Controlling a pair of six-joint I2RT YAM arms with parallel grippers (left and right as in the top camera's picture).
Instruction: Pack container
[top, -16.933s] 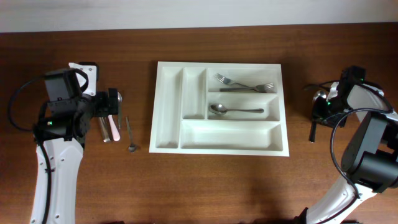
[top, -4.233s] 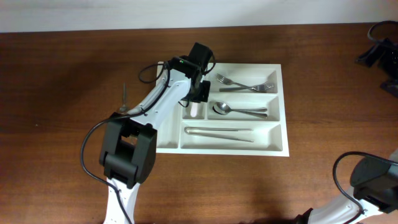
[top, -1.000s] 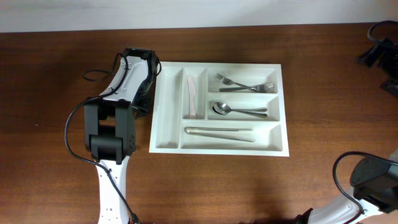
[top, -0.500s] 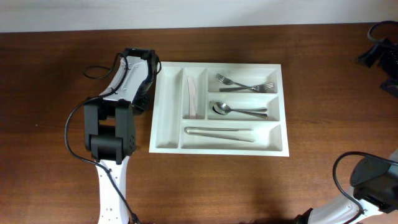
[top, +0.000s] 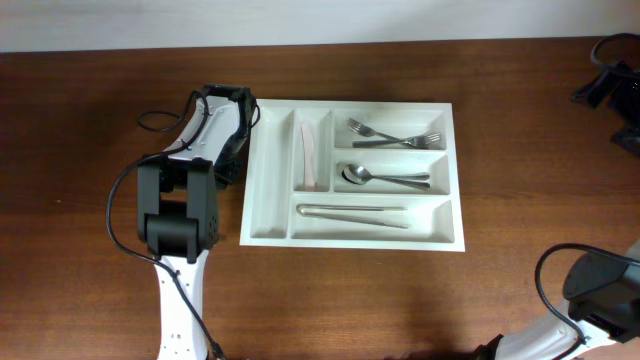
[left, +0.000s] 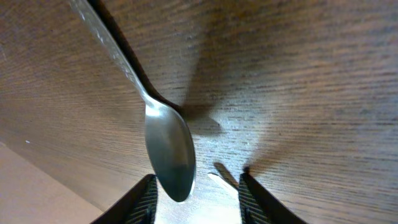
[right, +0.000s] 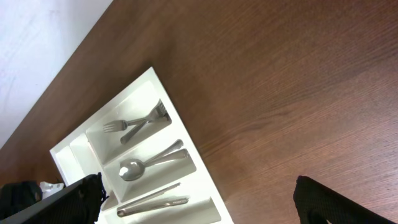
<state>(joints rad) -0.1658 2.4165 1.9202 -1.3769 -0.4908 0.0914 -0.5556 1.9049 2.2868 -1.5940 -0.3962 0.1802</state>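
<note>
white container (top: 270, 190), brown wood-grain table (top: 400, 300)

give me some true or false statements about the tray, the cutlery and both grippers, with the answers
1. Two forks lie in the container's top horizontal compartment. True.
2. The leftmost narrow compartment holds a knife. False: it is empty.
3. The left gripper is open, with a spoon lying on the table by its fingers. True.
4. The right gripper is shut on a fork. False: it is open and holds nothing.
5. The middle horizontal compartment is empty. False: spoons lie in it.
</note>
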